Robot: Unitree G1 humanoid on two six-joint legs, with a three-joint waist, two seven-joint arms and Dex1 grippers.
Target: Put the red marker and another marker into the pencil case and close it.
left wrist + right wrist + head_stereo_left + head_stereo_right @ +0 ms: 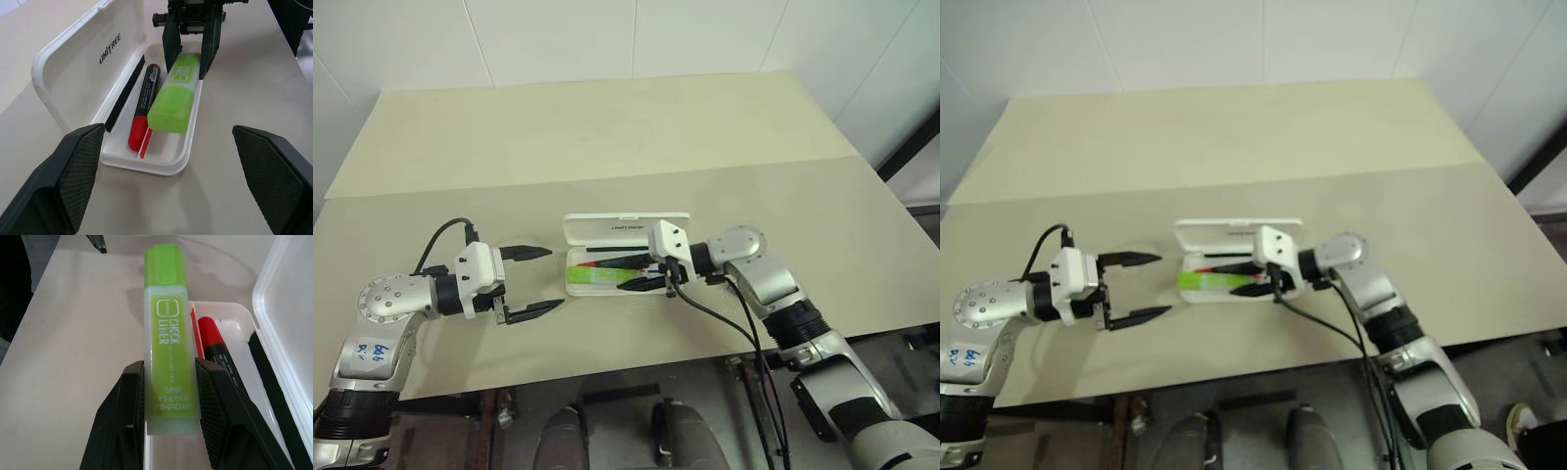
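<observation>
Beige tabletop [607, 137], frame centre: right gripper [188, 58] jaws clamp stubby lime-green highlighter [176, 93] over open white hard-plastic pencil case [73, 73], beside red-and-black marker [144, 105], likely for release; left gripper [536, 282] jaws wide, empty.

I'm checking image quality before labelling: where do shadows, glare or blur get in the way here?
Left wrist view: the left gripper's fingers loom soft and oversized; the pencil case lid lettering reads sharp. Right wrist view: the lime-green highlighter casts a soft shadow on the table; its print is legible. Head views: even lighting, no strong glare.
</observation>
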